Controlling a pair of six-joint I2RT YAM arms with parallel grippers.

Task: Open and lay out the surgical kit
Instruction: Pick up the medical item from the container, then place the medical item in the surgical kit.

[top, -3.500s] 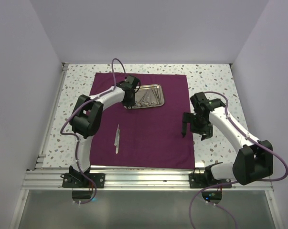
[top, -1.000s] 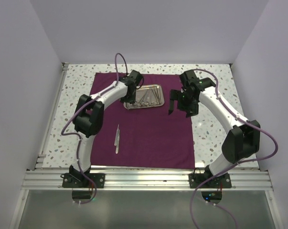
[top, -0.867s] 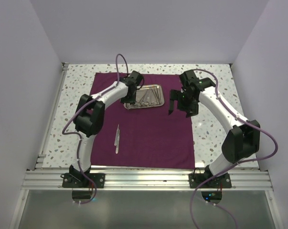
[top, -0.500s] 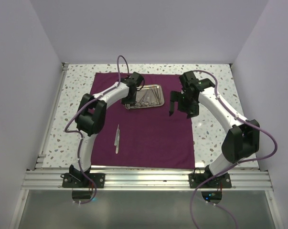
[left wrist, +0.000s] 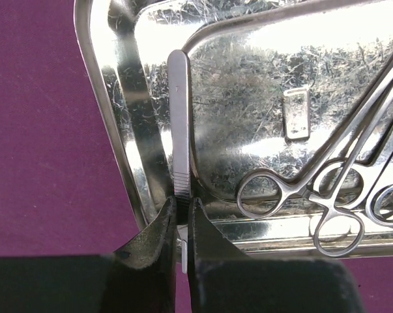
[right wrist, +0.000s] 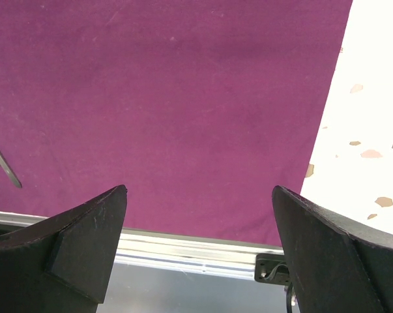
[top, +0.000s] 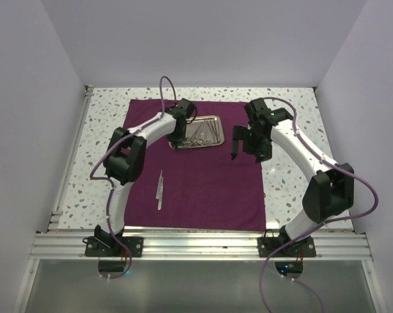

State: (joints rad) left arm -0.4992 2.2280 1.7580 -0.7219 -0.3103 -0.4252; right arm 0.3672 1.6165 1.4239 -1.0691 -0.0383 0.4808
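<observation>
The left gripper (left wrist: 182,210) has its two black fingers (left wrist: 156,235) pressed together on the ribbed near end of a flat steel handle (left wrist: 180,124), so it is clamped on this handle and only the thin metal stands between the jaws. The handle lies along the left side of the steel tray (left wrist: 108,130), resting on the sloped wall just inside the rim, and its rounded end points away from the gripper. Deeper in the tray, toward its right side, the ring-handled instruments (left wrist: 326,195) lie together with their loops touching and crossing each other, near the rim that is closest to the wrist camera. From above, the left gripper (top: 177,139) stands at the left end of the tray (top: 217,120), and the tray sits on the far half of the maroon cloth (top: 203,182), close to the far edge of the cloth. The cloth is spread flat on the speckled table (top: 294,111) and covers its middle part, reaching nearly to the near edge. Two thin instruments lie side by side on the left near part of the cloth, well apart from the tray. The right gripper (right wrist: 199,189) has its jaws wide apart with nothing between them; from above, the right gripper (top: 247,155) hangs over the right part of the cloth, just beside the right end of the tray and not touching it
</observation>
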